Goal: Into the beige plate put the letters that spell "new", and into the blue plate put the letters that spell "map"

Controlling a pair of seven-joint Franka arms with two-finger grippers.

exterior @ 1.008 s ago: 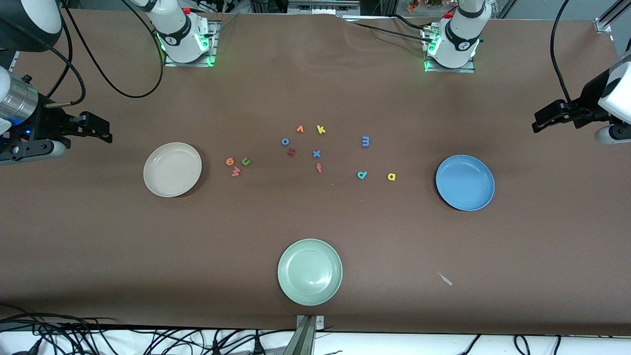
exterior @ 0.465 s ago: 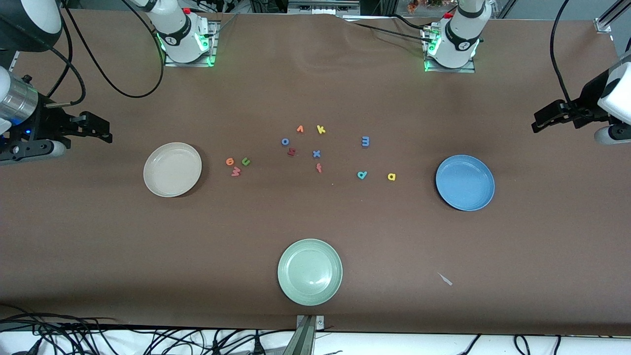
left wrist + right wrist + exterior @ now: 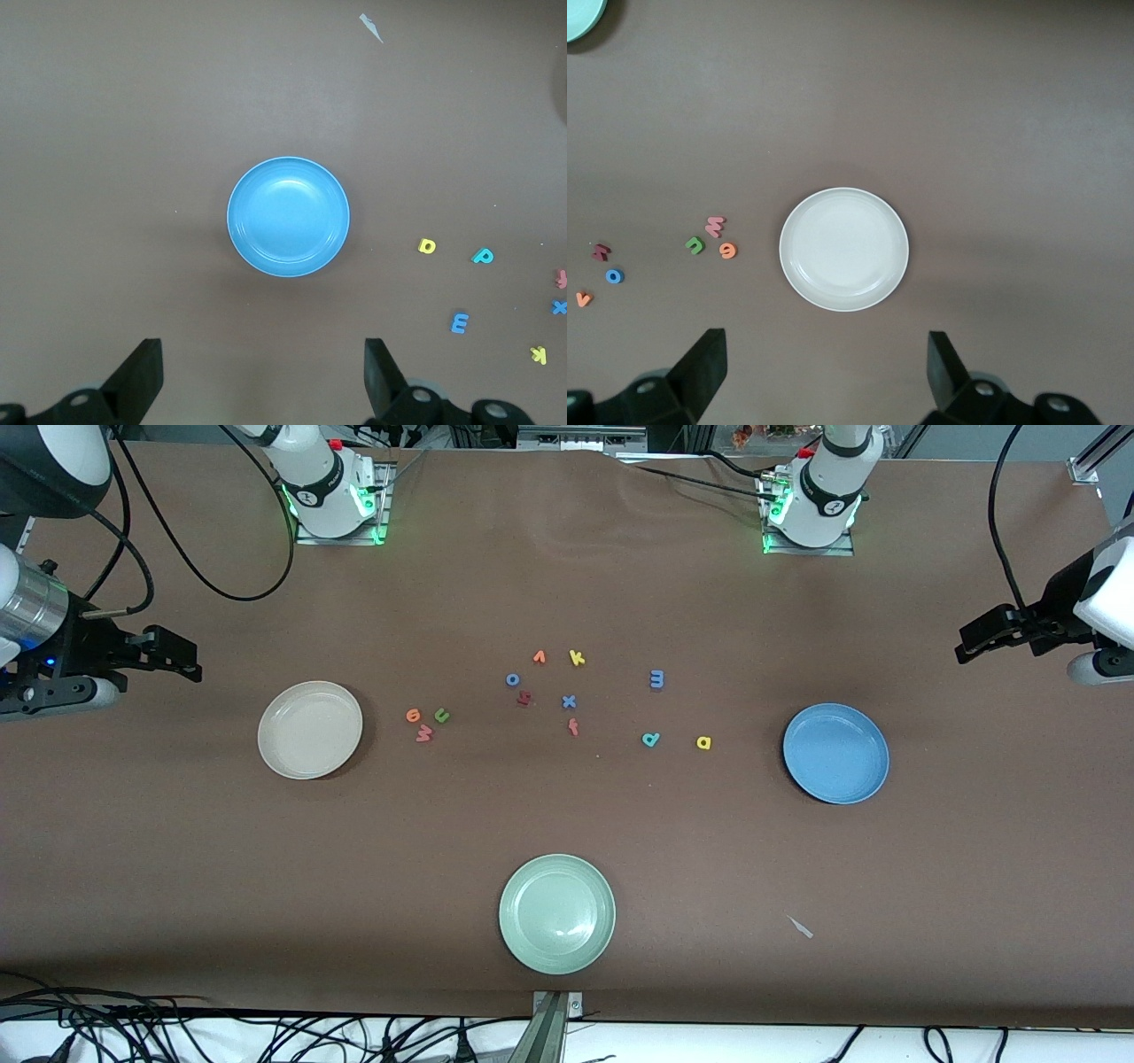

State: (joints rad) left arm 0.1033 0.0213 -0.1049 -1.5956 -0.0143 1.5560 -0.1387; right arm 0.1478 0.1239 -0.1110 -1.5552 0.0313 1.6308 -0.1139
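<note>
The beige plate (image 3: 309,729) (image 3: 843,249) lies empty toward the right arm's end of the table. Beside it sit the orange e (image 3: 413,715) (image 3: 727,251), green n (image 3: 441,715) (image 3: 695,245) and salmon w (image 3: 423,732) (image 3: 714,226). Toward the left arm's end the blue plate (image 3: 835,753) (image 3: 288,217) is empty too. Beside that plate lie the yellow a (image 3: 703,742) (image 3: 427,246), teal p (image 3: 650,739) (image 3: 482,257) and blue m (image 3: 656,679) (image 3: 459,323). My right gripper (image 3: 182,660) (image 3: 827,367) hangs open over bare table by the beige plate. My left gripper (image 3: 970,645) (image 3: 263,372) hangs open by the blue plate.
A pale green plate (image 3: 556,913) sits nearest the front camera. Mid-table lie an orange v (image 3: 539,657), yellow y (image 3: 577,658), blue o (image 3: 512,679), blue x (image 3: 569,701), red f (image 3: 573,727) and a dark red letter (image 3: 524,698). A small scrap (image 3: 801,926) lies near the front edge.
</note>
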